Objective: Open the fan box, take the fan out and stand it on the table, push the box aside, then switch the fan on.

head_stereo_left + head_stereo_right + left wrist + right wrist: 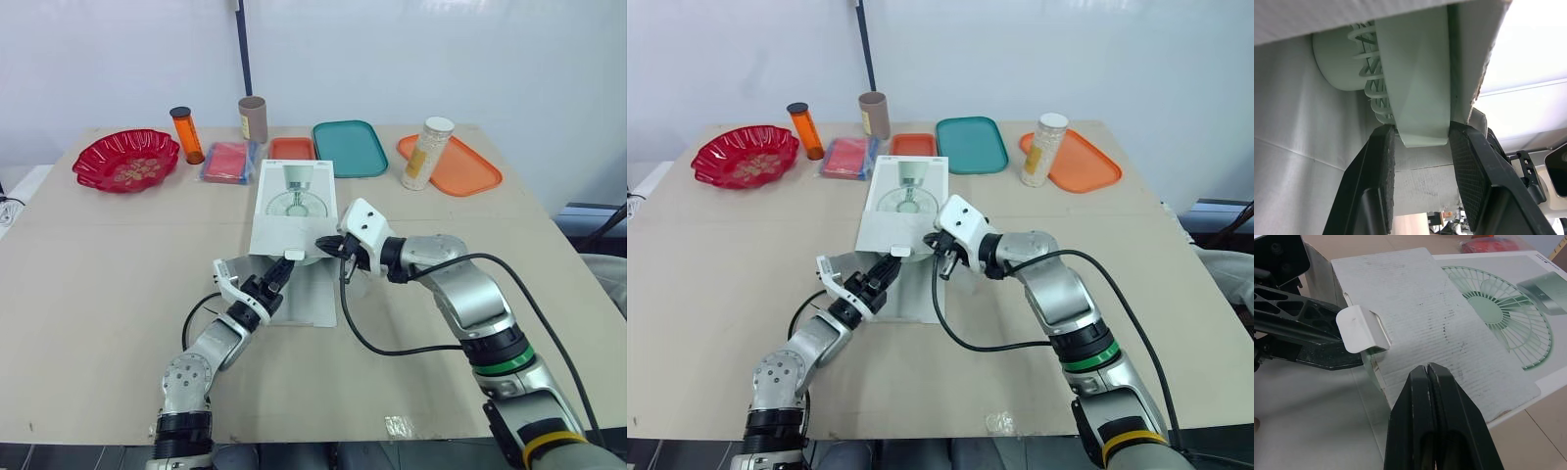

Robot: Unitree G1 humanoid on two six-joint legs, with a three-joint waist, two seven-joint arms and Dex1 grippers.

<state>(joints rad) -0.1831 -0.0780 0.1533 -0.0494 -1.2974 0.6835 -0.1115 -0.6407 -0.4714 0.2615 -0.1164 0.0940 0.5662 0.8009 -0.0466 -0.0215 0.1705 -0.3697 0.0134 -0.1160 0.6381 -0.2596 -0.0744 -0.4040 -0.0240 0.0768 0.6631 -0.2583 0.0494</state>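
The white fan box (294, 201), printed with a fan picture, lies flat mid-table with its open end toward me. Its flap (309, 299) rests on the table. The pale green fan (1415, 83) sits in the box mouth, and its edge pokes out (1359, 328). My left gripper (284, 266) reaches into the opening and is shut on the fan's rim, one pad (1383, 171) on each side. My right gripper (328, 245) is shut and empty, hovering over the box's top panel (1425, 303) just beside the opening.
Along the back edge stand a red bowl (127, 160), an orange bottle (187, 135), a cardboard tube (253, 118), a pink packet (228, 162), a small orange tray (292, 148), a teal tray (350, 148) and an orange tray (470, 168) with a white canister (428, 153).
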